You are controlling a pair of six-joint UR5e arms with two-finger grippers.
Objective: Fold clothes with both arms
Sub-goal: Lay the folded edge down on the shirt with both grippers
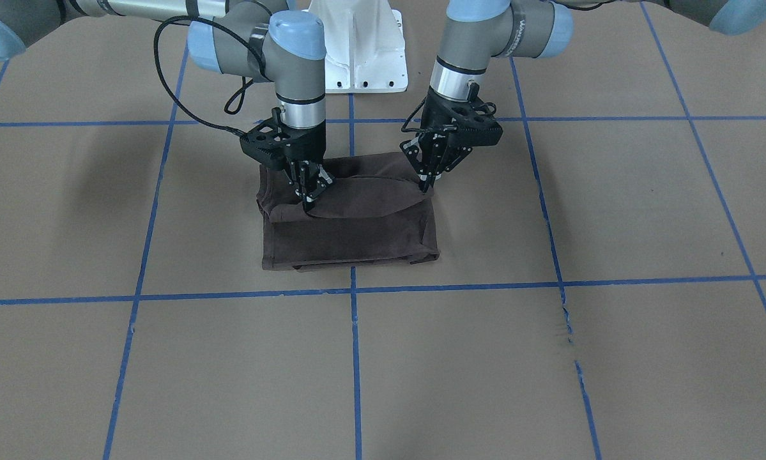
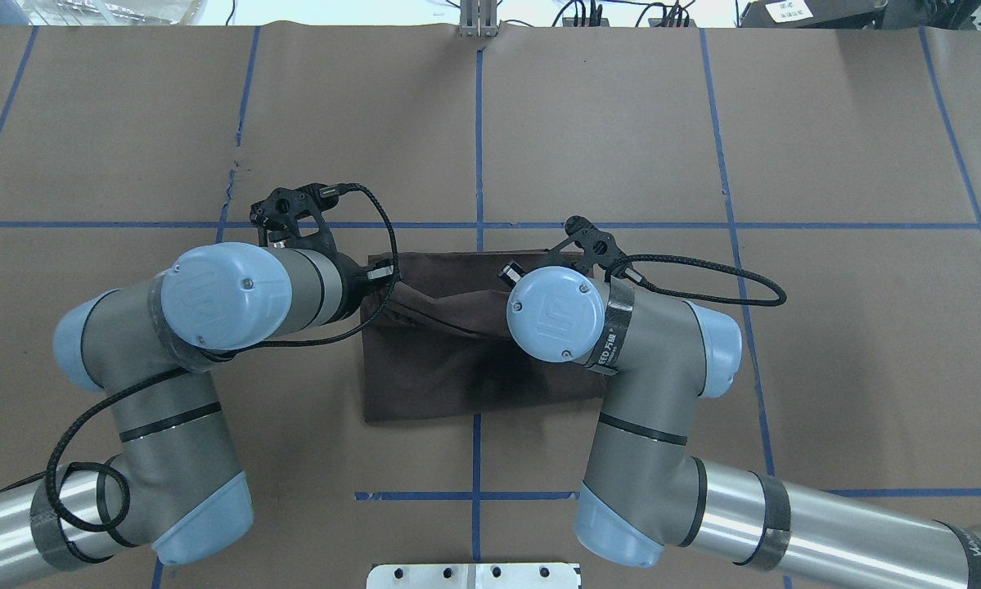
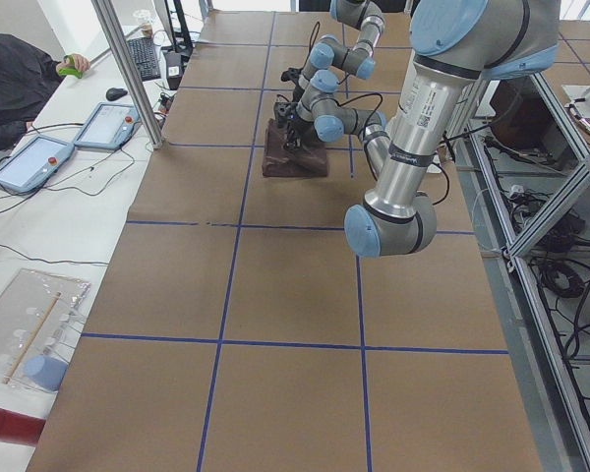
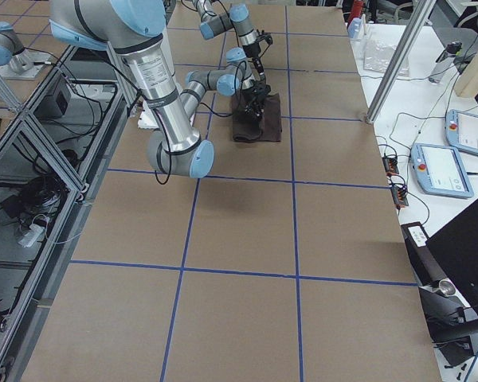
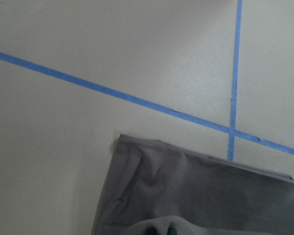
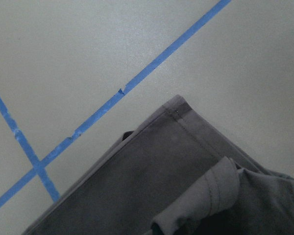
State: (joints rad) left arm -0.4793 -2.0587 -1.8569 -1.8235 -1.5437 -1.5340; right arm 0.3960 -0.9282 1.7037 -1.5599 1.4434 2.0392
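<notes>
Left pincer (image 1: 428,181), right pincer (image 1: 308,199) on T-shirt (image 1: 351,231)

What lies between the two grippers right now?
Only the T-shirt: a raised fold of it runs from the left gripper to the right gripper, seen in the front-facing view.

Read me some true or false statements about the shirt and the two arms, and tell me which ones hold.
The T-shirt lies folded in a rough rectangle on the table. True.
The left end effector hangs high above the cloth. False: its tips are down at the shirt's edge.
The right end effector reaches down onto the shirt. True.
The shirt is bright red. False: it is dark brown.
A blue tape line passes under the shirt. True.
</notes>
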